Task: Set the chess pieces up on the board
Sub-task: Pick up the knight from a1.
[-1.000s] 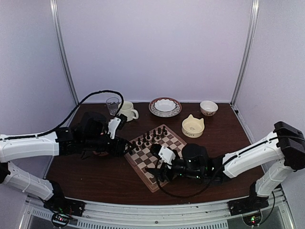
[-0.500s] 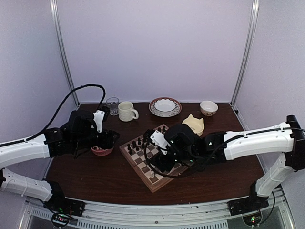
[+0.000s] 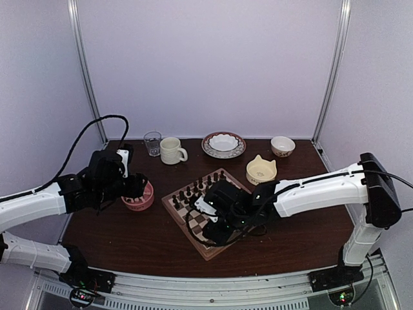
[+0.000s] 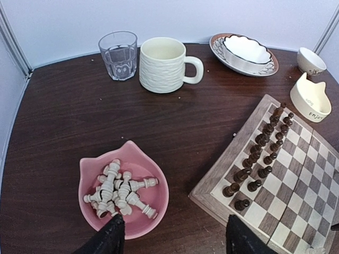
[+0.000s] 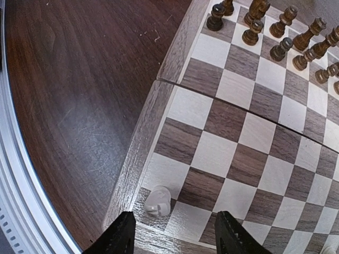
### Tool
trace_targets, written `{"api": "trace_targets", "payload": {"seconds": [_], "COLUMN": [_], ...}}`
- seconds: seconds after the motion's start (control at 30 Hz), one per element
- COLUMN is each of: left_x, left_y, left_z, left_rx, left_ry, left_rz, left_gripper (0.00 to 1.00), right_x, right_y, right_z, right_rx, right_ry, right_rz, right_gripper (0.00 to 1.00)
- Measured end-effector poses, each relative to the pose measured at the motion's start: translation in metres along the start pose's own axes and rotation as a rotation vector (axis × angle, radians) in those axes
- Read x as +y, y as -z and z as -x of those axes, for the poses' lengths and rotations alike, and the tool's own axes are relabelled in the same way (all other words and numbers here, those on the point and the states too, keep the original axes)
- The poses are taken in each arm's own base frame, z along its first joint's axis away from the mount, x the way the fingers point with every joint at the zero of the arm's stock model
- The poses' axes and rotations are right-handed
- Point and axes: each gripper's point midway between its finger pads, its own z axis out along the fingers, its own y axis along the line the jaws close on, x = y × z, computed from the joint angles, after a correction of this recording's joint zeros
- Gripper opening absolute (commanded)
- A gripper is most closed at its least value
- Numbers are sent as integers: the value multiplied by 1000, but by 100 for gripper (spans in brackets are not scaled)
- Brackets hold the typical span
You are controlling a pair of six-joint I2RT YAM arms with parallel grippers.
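Several cream-white chess pieces point(image 4: 119, 191) lie heaped in a pink cat-eared bowl point(image 4: 153, 209). My left gripper point(image 4: 175, 241) hangs open well above the bowl's near rim, between the bowl and the board point(image 4: 296, 201), with nothing held. Dark pieces point(image 4: 259, 159) stand in two rows on the board's far side. One white piece point(image 5: 158, 201) sits on the board's near corner square point(image 5: 212, 153). My right gripper point(image 5: 177, 233) hovers open right over it, one finger on each side, not touching it. In the top view the left gripper point(image 3: 137, 187) is at the bowl point(image 3: 141, 200) and the right gripper point(image 3: 213, 227) is over the board point(image 3: 235, 187).
A glass point(image 4: 118, 54), a cream mug point(image 4: 163, 64), a scalloped dish point(image 4: 243, 50), a small bowl point(image 4: 311, 60) and a cream cat-shaped bowl point(image 4: 310, 100) stand along the back. The table's metal front rail point(image 5: 16, 201) runs close to the board's near corner.
My left arm has pulled back from the board's left edge to the pink bowl. My right arm has come down low over the board's near corner.
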Motion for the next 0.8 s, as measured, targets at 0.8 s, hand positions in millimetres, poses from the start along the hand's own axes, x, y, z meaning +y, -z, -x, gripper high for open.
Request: {"api": "trace_targets", "payload": {"seconds": [0.8], "left_x": [-2], "left_y": [0], "left_z": [-2], "left_rx": [9], "left_ry": [-1], "left_rz": [-14], "left_gripper": [65], "right_x": [12], "right_y": [-20], "right_z": [-5], "right_rx": [47], "right_ry": [0], "right_rz": [65], "right_gripper": [20]}}
